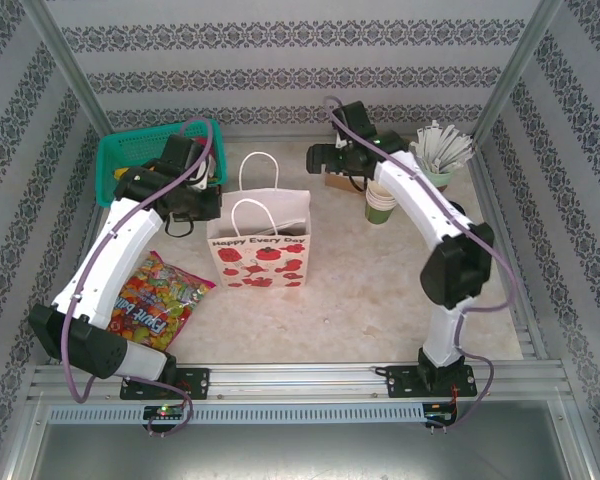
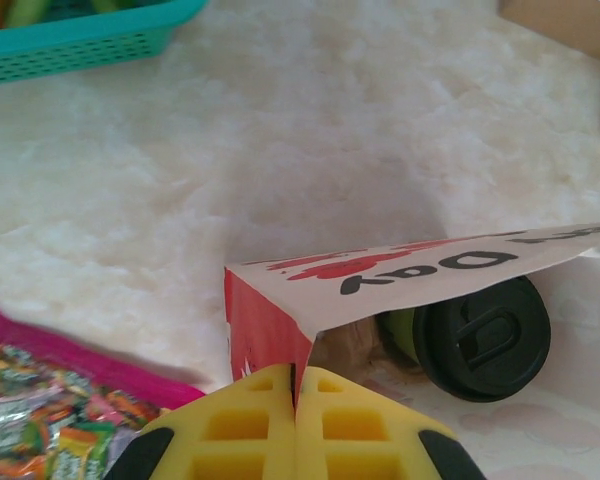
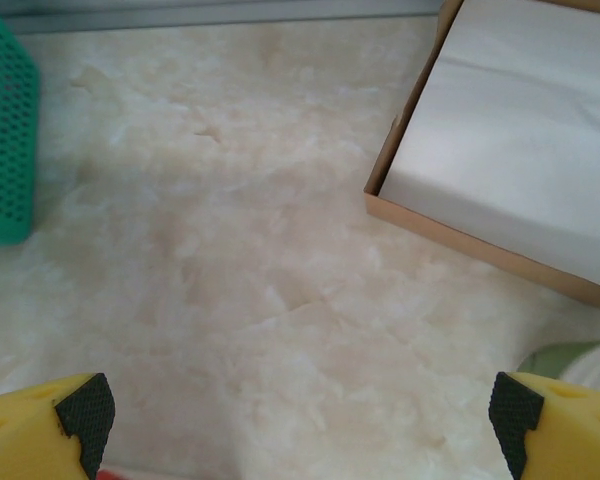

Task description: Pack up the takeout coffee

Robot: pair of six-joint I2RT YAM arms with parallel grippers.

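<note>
Two arms reach over a pale, marble-patterned table [image 1: 360,300] enclosed by patterned walls, with a metal rail along its near edge.

At the far left corner sits a teal plastic basket [image 1: 108,165] with perforated walls, close against the wall. Nearer on that side a glossy, bright bag of sweets [image 1: 155,295] lies flat beside the left arm.

The left gripper [image 1: 195,205] sits between the basket and the paper bag [image 1: 260,255]. In its wrist view, its yellow fingers [image 2: 240,435] are pressed together on the bag's left rim, so it [image 2: 295,385] pinches the thin paper edge. The bag is white, printed with red shapes and black lettering. It stands upright at mid-table with its string handles up.

The coffee cup [image 2: 465,338], dark green with a round black lid, is inside the bag just below the lifted rim, lid toward the camera. Whether it stands or lies I cannot tell.

In front of the bag the table is bare all the way to the rail.

The right gripper [image 1: 320,157] hangs beyond the bag. Its jaws are spread wide over bare tabletop [image 3: 300,420] and hold nothing. A shallow cardboard box [image 3: 500,150] with a smooth white inside lies just to its right.

Farther right stand a stack of pale green cups [image 1: 381,203] and a cup bristling with white sticks [image 1: 440,150], near the right wall.
</note>
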